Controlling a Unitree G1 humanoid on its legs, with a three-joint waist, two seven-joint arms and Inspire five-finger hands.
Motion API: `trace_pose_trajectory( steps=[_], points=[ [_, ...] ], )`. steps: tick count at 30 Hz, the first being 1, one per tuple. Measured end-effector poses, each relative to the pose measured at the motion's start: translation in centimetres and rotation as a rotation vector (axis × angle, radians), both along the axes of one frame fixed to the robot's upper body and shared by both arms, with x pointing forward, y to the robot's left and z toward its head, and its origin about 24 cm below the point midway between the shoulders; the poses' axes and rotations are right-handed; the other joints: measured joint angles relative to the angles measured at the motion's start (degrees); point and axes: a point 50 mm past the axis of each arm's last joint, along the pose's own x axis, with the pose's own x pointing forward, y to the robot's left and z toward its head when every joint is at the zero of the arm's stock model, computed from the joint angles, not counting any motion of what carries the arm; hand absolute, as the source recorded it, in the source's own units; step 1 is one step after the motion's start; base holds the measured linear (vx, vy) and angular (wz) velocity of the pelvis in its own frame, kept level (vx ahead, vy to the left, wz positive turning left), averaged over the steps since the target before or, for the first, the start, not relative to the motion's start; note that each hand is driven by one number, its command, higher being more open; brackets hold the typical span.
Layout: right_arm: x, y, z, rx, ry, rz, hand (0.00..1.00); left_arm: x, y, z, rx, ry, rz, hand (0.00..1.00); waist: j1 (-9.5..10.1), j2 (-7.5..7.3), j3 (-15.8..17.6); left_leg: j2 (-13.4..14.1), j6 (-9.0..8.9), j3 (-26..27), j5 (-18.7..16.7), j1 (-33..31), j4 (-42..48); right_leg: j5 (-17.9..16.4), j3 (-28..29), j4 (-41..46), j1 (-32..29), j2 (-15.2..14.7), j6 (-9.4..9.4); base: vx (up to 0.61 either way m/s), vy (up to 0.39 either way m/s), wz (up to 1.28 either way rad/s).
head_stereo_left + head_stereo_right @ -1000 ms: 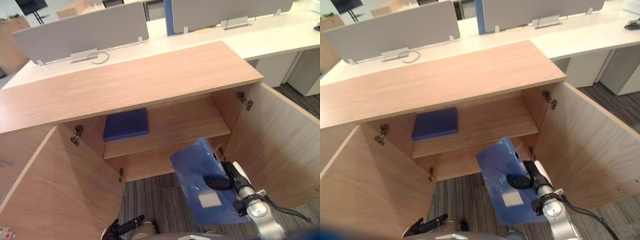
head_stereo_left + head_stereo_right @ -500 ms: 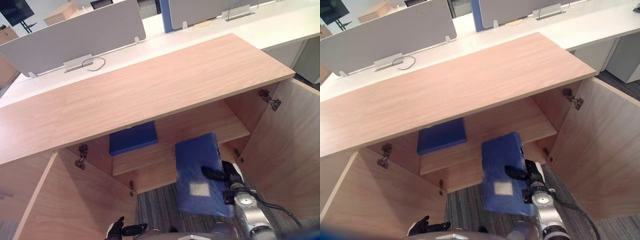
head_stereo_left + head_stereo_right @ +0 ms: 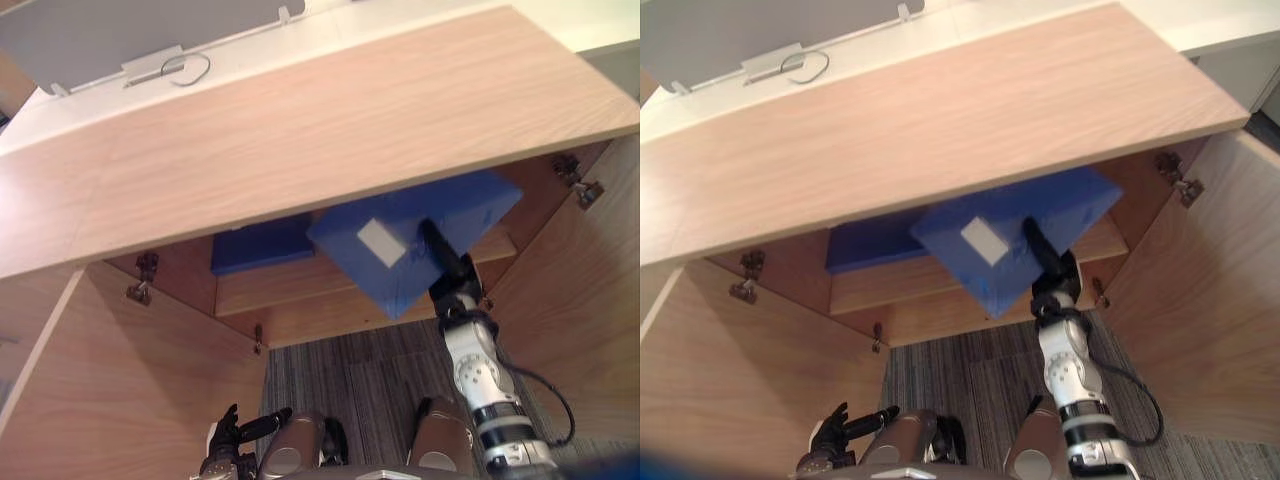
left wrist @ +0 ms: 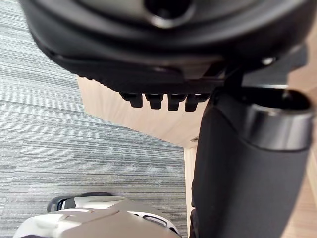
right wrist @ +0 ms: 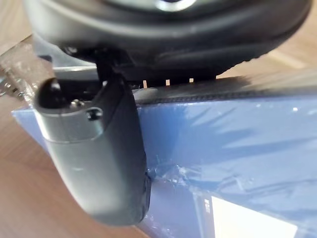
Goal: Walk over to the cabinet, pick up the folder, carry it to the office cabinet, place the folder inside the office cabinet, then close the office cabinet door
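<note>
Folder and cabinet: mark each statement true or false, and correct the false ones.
1. The right hand holds a blue folder. True.
2. Both cabinet doors are shut. False: the left door and the right door both stand open.
3. A second folder, also blue, lies on the shelf. True.
4. The left hand helps to hold the folder. False: the left hand hangs low over the carpet, its fingers relaxed and holding nothing.
5. The held folder bears a white label. True.
</note>
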Motion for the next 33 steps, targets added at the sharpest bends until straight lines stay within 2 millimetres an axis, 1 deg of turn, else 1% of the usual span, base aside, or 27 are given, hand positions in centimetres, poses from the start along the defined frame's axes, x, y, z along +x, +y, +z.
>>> trace_pose_trajectory(
  steps=[2,3,5,7,8,9,10,11,13,15,16,18,20,21,25,27,28,33],
  points=[
    [1.1,0.2,1.7,0.021,-0.054,-0.007,0.0,0.3,0.1,0.2,-0.027,-0.027,0.054,1.0,0.19,0.1,1.02,-0.12,-0.03,-0.44,-0.98,-1.82,2.59,-0.58,-0.32,2.0,-1.09,-1.05,0.02,-0.09,0.024,0.28],
    [2.0,0.2,3.1,0.034,-0.089,-0.021,0.0,0.1,0.1,0.1,-0.056,-0.036,0.115,1.0,0.48,0.18,1.76,-0.52,0.23,-1.23,-1.63,-3.87,4.74,-1.01,-1.07,3.66,-2.17,-2.46,-0.03,-0.09,0.052,0.37],
    [2.8,-0.1,4.7,0.077,-0.129,-0.037,0.0,0.0,0.1,0.1,-0.082,-0.044,0.174,1.0,1.12,0.19,2.41,-0.92,0.29,-1.62,-1.99,-6.15,6.72,-1.36,-1.39,5.4,-3.77,-3.75,0.09,-0.06,0.052,0.36],
    [4.6,-0.4,6.9,0.121,-0.173,-0.053,0.0,-0.4,0.1,-0.1,-0.099,-0.031,0.225,1.0,1.55,0.34,2.96,-1.79,0.98,-2.03,-2.38,-9.99,9.93,-1.84,-1.22,8.36,-7.06,-5.68,-0.05,-0.05,0.061,0.34],
    [5.8,-0.6,8.8,0.132,-0.204,-0.064,0.0,-0.9,0.0,-0.3,-0.111,-0.008,0.252,1.0,1.65,0.56,3.59,-2.27,1.36,-2.22,-2.78,-12.56,12.4,-2.37,-0.8,10.54,-9.1,-6.82,-0.03,-0.06,0.067,0.38],
    [6.6,-0.8,10.1,0.132,-0.228,-0.072,0.0,-1.2,-0.1,-0.5,-0.118,0.004,0.267,1.0,1.76,0.77,3.87,-2.31,1.46,-2.19,-3.1,-14.58,14.31,-2.74,-0.7,12.04,-10.67,-7.59,0.05,-0.05,0.044,0.38],
    [7.4,-1.2,12.0,0.157,-0.262,-0.078,0.0,-1.3,-0.1,-0.5,-0.128,0.004,0.29,1.0,2.58,0.88,4.45,-2.36,1.77,-2.21,-3.69,-17.0,16.55,-3.23,-0.2,14.01,-13.01,-8.18,0.04,-0.05,0.041,0.24],
    [7.7,-1.5,12.8,0.168,-0.278,-0.085,0.0,-1.3,-0.2,-0.6,-0.131,0.007,0.291,1.0,3.13,0.87,4.62,-2.39,1.91,-2.1,-3.93,-18.23,17.72,-3.5,0.24,15.08,-14.24,-8.45,0.06,-0.05,0.033,0.15],
    [8.6,-2.2,15.1,0.227,-0.315,-0.104,0.0,-1.4,-0.4,-0.7,-0.14,0.012,0.294,1.0,4.51,1.13,5.47,-2.42,2.15,-1.99,-5.41,-21.78,22.15,-4.85,1.74,19.12,-17.89,-9.44,0.13,-0.04,0.024,0.12],
    [9.2,-2.7,16.4,0.284,-0.329,-0.119,0.0,-1.5,-0.7,-0.7,-0.16,0.017,0.312,1.0,5.29,1.58,5.92,-2.48,2.36,-2.07,-6.87,-24.79,26.01,-6.08,2.89,22.67,-20.95,-10.28,0.21,-0.02,0.012,0.13],
    [9.4,-3.1,16.9,0.338,-0.334,-0.134,0.0,-1.5,-0.9,-0.8,-0.173,0.022,0.322,1.0,5.78,2.11,6.21,-2.49,2.7,-2.09,-7.8,-26.97,28.52,-6.89,3.79,24.96,-23.2,-10.73,0.39,-0.01,0.009,0.11],
    [9.7,-3.8,16.8,0.413,-0.317,-0.162,0.0,-1.6,-1.2,-0.8,-0.18,0.023,0.325,1.0,6.24,2.66,6.6,-2.54,2.79,-2.01,-8.46,-28.85,30.67,-7.43,4.61,26.98,-25.18,-11.27,0.44,0.0,0.006,0.08],
    [9.9,-4.5,16.2,0.48,-0.281,-0.198,0.0,-1.5,-1.3,-0.9,-0.182,0.024,0.325,1.0,6.62,2.98,6.89,-2.57,2.81,-1.99,-8.67,-30.19,32.0,-7.71,5.03,28.26,-26.56,-11.6,0.33,0.01,-0.007,0.06],
    [10.0,-4.9,15.8,0.516,-0.255,-0.222,1.0,-1.5,-1.3,-0.9,-0.183,0.023,0.324,1.0,6.66,3.11,6.95,-2.64,2.8,-1.96,-8.68,-31.06,32.56,-7.81,5.28,28.91,-27.58,-11.84,0.2,0.01,-0.017,0.06],
    [10.0,-6.5,15.3,0.54,-0.194,-0.298,1.0,-1.3,-1.5,-0.8,-0.192,0.018,0.33,1.0,7.15,3.7,7.25,-2.72,2.81,-1.94,-8.67,-33.05,33.75,-8.16,5.86,30.42,-29.81,-12.21,-0.41,0.02,-0.04,0.05],
    [9.9,-7.3,15.6,0.532,-0.187,-0.325,1.0,-1.3,-1.7,-0.9,-0.203,0.017,0.339,1.0,7.17,4.18,7.5,-2.72,2.76,-2.34,-8.69,-33.65,34.37,-8.45,5.73,31.1,-30.12,-12.31,-0.78,0.03,-0.07,0.07],
    [9.8,-7.6,16.0,0.526,-0.19,-0.33,1.0,-1.2,-1.8,-0.9,-0.207,0.015,0.343,1.0,7.33,4.38,7.59,-2.72,2.73,-2.41,-8.71,-33.66,34.44,-8.59,5.72,31.25,-30.15,-12.34,-0.89,0.03,-0.066,0.03],
    [10.0,-7.5,18.5,0.529,-0.249,-0.312,1.0,-1.3,-1.8,-0.9,-0.207,0.018,0.352,1.0,7.19,4.62,7.64,-2.57,2.65,-2.52,-8.74,-33.41,34.42,-8.83,5.64,31.41,-30.0,-12.19,-1.11,0.02,-0.062,-0.01]
  ],
)
